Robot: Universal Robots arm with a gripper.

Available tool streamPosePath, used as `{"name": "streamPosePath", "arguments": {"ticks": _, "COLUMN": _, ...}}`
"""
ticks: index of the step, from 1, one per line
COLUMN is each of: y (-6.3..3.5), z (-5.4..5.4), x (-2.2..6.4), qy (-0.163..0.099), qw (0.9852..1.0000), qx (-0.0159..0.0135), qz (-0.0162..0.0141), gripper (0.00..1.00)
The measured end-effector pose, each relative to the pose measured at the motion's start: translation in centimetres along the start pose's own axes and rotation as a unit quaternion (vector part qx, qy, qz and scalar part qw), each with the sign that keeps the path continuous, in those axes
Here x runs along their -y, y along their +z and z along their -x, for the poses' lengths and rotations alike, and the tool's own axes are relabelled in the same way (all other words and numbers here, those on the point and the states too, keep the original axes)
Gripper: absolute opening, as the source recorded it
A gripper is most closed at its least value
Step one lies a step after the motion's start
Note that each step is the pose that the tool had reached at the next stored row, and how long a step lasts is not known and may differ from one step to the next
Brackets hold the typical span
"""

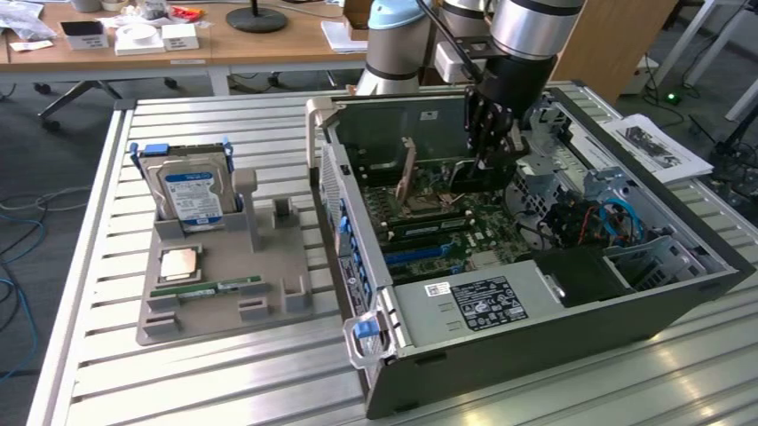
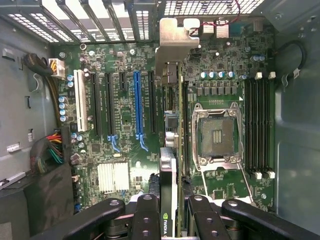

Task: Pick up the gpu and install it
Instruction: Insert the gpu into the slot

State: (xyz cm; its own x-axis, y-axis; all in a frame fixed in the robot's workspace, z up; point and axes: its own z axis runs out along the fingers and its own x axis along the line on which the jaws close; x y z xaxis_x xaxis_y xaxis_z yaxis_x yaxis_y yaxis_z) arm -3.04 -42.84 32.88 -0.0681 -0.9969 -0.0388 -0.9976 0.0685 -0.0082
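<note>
My gripper is lowered inside the open computer case, shut on the gpu. In the wrist view the gpu appears edge-on as a thin dark strip between my fingers. Its tan-silver metal end bracket points at the case's rear slot openings. The card hangs above the green motherboard, between the blue expansion slot and the empty CPU socket. Whether it touches a slot I cannot tell.
A grey holder tray on the exterior view's left carries a blue-labelled hard drive, a CPU chip and a green memory stick. Bundled cables and the metal case walls flank the board.
</note>
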Motion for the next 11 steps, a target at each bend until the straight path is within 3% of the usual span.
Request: {"name": "streamPosePath", "arguments": {"ticks": 11, "y": 0.11, "z": -0.02, "x": -0.14, "qy": 0.0, "qw": 1.0, "qx": -0.0002, "qz": -0.0007, "gripper": 0.27}}
